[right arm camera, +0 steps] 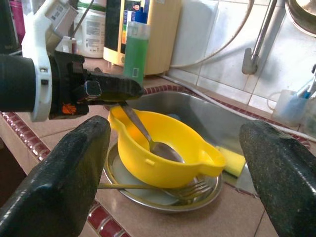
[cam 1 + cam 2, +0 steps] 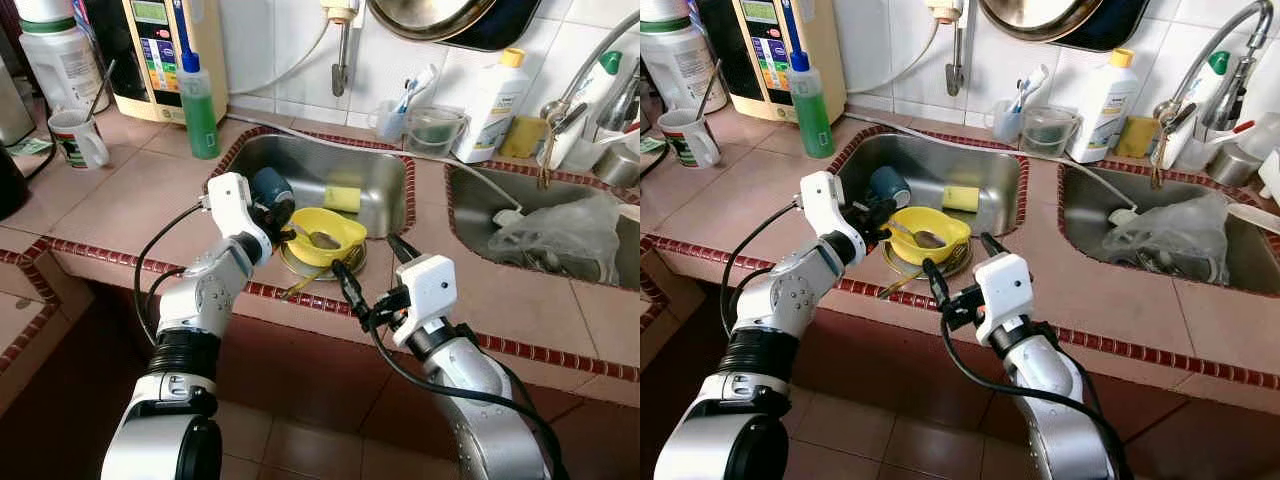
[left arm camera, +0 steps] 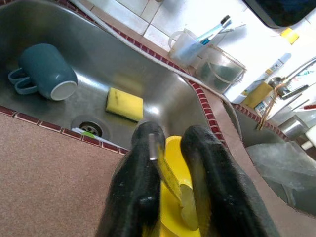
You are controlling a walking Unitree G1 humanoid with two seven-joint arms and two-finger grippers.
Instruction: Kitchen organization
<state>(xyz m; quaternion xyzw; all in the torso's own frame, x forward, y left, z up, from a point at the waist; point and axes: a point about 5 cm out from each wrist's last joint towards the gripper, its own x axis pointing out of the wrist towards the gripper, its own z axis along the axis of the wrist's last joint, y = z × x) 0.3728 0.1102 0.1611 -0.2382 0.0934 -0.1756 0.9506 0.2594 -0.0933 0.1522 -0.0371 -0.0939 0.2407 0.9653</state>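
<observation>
My left hand [image 1: 116, 91] is open around the handle of a spoon [image 1: 148, 136], right at the rim of the yellow bowl [image 2: 320, 235]. The spoon's head rests down inside the bowl. In the left wrist view the handle runs between my two black fingers [image 3: 136, 192], not pinched, with the yellow rim just beyond them.

The bowl sits on a round metal plate [image 1: 123, 180] on the tiled tabletop [image 2: 130, 200], at the front edge of the left sink [image 2: 300, 165]. A fork [image 1: 163, 188] lies across the plate under the bowl, its tines pointing toward my right side.

My right hand [image 2: 372, 272] hovers just in front of the bowl, near the tabletop's front edge, its fingers spread wide and holding nothing. It is close to the plate but not touching it.

Inside the left sink lie a dark blue mug [image 3: 47, 71] on its side and a yellow sponge [image 3: 124, 104], apart from each other. A green bottle [image 2: 198, 110] stands on the tabletop behind the sink's left corner, and a white mug [image 2: 78, 138] stands further to the left.
</observation>
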